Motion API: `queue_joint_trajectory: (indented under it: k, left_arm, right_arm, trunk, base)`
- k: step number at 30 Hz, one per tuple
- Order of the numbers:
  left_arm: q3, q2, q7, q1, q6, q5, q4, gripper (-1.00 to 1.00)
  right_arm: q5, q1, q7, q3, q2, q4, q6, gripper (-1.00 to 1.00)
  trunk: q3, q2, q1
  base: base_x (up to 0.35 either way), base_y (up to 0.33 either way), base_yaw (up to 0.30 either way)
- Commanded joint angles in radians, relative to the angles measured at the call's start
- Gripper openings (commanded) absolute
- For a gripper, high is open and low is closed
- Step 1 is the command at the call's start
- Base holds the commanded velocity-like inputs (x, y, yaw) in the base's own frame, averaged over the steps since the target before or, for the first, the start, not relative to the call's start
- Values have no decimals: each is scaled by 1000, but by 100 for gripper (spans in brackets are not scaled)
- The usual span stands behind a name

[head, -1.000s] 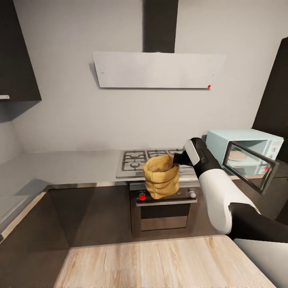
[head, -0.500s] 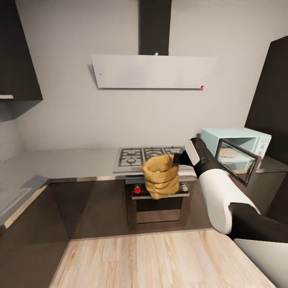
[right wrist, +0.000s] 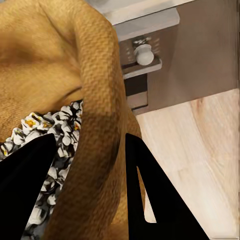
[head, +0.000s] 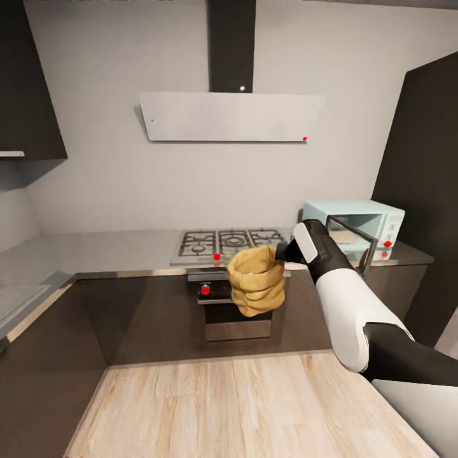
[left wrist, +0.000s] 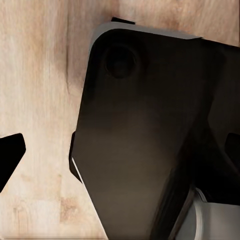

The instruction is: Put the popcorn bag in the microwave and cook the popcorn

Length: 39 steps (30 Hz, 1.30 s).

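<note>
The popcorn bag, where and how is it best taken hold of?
Probably by the rolled rim, from above, one finger inside the mouth and one outside. The popcorn bag is a soft, bulging sack with an open top, so its wall is the firm, thin part. The right hand grips it just so, straddling the wall beside the popcorn.

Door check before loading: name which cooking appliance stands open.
The pale mint-blue microwave on the countertop has its dark glass door swung out; the steel-fronted oven under the hob is closed.
</note>
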Motion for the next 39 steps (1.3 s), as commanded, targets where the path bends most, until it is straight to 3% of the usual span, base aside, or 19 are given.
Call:
queue_joint_trajectory:
  k: [1, 7, 12, 19, 29, 32, 36, 39]
  left_arm:
    - [-1, 0, 3, 0, -2, 6, -2, 100]
    - [-1, 0, 3, 0, -2, 6, -2, 100]
    - [0, 0, 3, 0, -4, 7, -2, 100]
    - [-1, 0, 3, 0, -4, 8, -2, 100]
    - [1, 1, 2, 0, -6, 8, -2, 100]
    - [3, 1, 1, 0, -6, 5, -2, 100]
    - [5, 1, -1, 0, -8, 3, -3, 100]
    - [5, 1, -7, 0, -8, 3, -3, 100]
  right_arm:
    - [-11, -1, -10, -4, 1, -1, 1, -100]
    - [-11, -1, -10, -4, -1, 1, 1, -100]
    - [-12, -1, -9, -4, -49, 10, 1, -100]
    - [-13, -1, -9, -3, -65, 13, 1, -100]
    - [-30, 10, -5, -4, -215, 19, 1, -100]
    - [-31, 11, -3, -4, -276, 21, 1, -100]
    - [-32, 12, -2, -4, -337, 26, 1, -100]
    - [-31, 12, -2, -5, -401, 81, 1, -100]
  trunk:
    - [-1, -1, 0]
    - [-1, -1, 0]
    - [-1, -1, 0]
    - [-1, -1, 0]
    - [-1, -1, 0]
    - [-1, -1, 0]
    - [-1, -1, 0]
    - [-1, -1, 0]
  base:
    - [-258, -220, 0]
    - [-258, -220, 0]
    - [-252, -221, 0]
    - [-232, -238, 0]
    - [-129, -157, 0]
    - [-1, -2, 0]
    - [0, 0, 0]
    - [0, 0, 0]
